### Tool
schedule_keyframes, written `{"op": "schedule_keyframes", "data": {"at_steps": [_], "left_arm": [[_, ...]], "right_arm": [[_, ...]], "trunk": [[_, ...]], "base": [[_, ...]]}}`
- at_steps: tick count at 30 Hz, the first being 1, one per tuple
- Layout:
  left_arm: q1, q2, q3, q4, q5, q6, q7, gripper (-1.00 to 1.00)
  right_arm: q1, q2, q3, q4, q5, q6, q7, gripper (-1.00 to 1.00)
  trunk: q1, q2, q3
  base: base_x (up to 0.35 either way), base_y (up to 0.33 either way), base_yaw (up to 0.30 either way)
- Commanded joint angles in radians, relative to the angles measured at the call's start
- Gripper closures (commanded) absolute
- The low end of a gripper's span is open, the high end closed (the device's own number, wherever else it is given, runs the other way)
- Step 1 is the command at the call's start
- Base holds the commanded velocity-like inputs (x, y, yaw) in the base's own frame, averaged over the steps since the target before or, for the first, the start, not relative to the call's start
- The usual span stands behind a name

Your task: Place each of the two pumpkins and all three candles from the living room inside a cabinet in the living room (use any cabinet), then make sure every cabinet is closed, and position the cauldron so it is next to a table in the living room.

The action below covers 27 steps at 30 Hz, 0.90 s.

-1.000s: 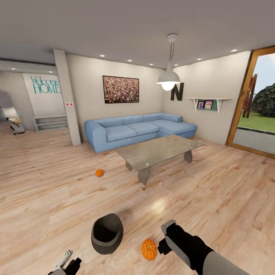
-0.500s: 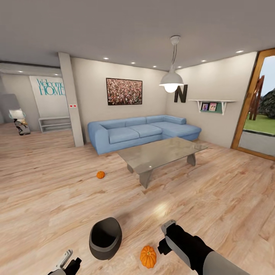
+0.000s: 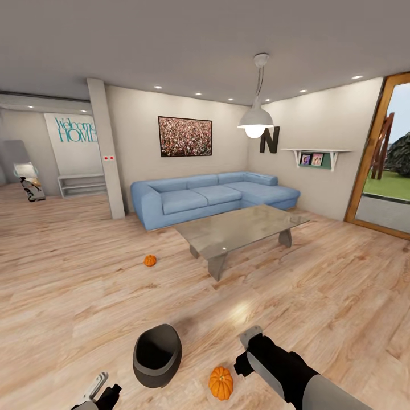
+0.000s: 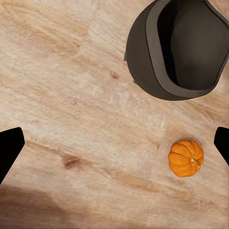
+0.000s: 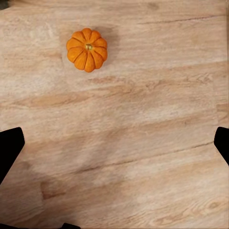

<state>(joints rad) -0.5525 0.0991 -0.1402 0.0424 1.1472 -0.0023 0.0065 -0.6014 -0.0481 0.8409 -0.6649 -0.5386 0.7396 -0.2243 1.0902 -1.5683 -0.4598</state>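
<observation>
Both grippers hang over the wood floor [image 3: 85, 296] with jaws spread wide and nothing between them: left gripper [image 4: 114, 143], right gripper [image 5: 114, 143]. The cauldron [image 3: 158, 355] stands upright on the floor. One pumpkin [image 3: 221, 382] sits just beside the cauldron; a second pumpkin [image 3: 150, 260] lies well beyond it, near the glass-topped table [image 3: 242, 226], which stands before the blue sofa [image 3: 210, 195].

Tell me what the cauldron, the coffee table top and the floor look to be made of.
Cauldron: dark matte material, perhaps cast iron; no shine, thick rolled rim. Coffee table top: glass, judging by its pale reflective sheen; grey legs look like stone or concrete. Floor: light wood planks with visible grain and knots, slightly glossy.
</observation>
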Motion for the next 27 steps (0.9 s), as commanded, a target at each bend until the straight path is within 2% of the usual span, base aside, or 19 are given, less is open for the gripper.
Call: {"op": "schedule_keyframes", "data": {"at_steps": [1, 19, 20, 22, 24, 25, 27], "left_arm": [[-0.001, 0.0, -0.008, 0.002, 0.007, 0.0, 0.0, -1.0], [-0.001, 0.008, -0.009, -0.017, 0.006, 0.007, -0.018, -1.0], [-0.001, 0.023, -0.009, -0.063, 0.005, 0.027, -0.018, -1.0], [-0.002, 0.032, -0.009, -0.093, 0.005, 0.048, -0.018, -1.0], [-0.001, 0.053, -0.009, -0.177, -0.008, 0.115, -0.014, -1.0], [-0.001, 0.09, -0.007, -0.353, -0.092, 0.254, -0.007, -1.0], [-0.001, 0.1, -0.004, -0.439, -0.138, 0.311, -0.004, -1.0]], "right_arm": [[-0.001, -0.001, 0.007, 0.0, -0.011, -0.001, -0.009, -1.0], [-0.001, -0.004, -0.002, 0.005, -0.015, -0.019, -0.008, -1.0], [-0.001, -0.005, -0.005, 0.005, -0.017, -0.038, -0.008, -1.0], [-0.001, -0.005, -0.005, 0.005, -0.018, -0.049, -0.009, -1.0], [-0.001, -0.005, -0.006, 0.005, -0.018, -0.068, -0.01, -1.0], [-0.001, -0.006, -0.008, 0.006, -0.018, -0.081, -0.01, -1.0], [-0.001, -0.006, -0.014, 0.007, -0.019, -0.083, -0.01, -1.0]], "trunk": [[0.0, -0.001, -0.001], [0.0, -0.001, -0.001], [0.0, -0.001, -0.001], [0.0, -0.001, -0.001], [0.0, -0.001, -0.001], [0.0, -0.001, -0.003], [0.0, -0.001, -0.005]], "base": [[0.0, 0.0, 0.0], [0.0, 0.0, 0.0], [0.0, 0.0, 0.0], [0.0, 0.0, 0.0], [0.0, 0.0, 0.006], [0.0, 0.0, 0.087], [0.0, 0.0, 0.103]]}}
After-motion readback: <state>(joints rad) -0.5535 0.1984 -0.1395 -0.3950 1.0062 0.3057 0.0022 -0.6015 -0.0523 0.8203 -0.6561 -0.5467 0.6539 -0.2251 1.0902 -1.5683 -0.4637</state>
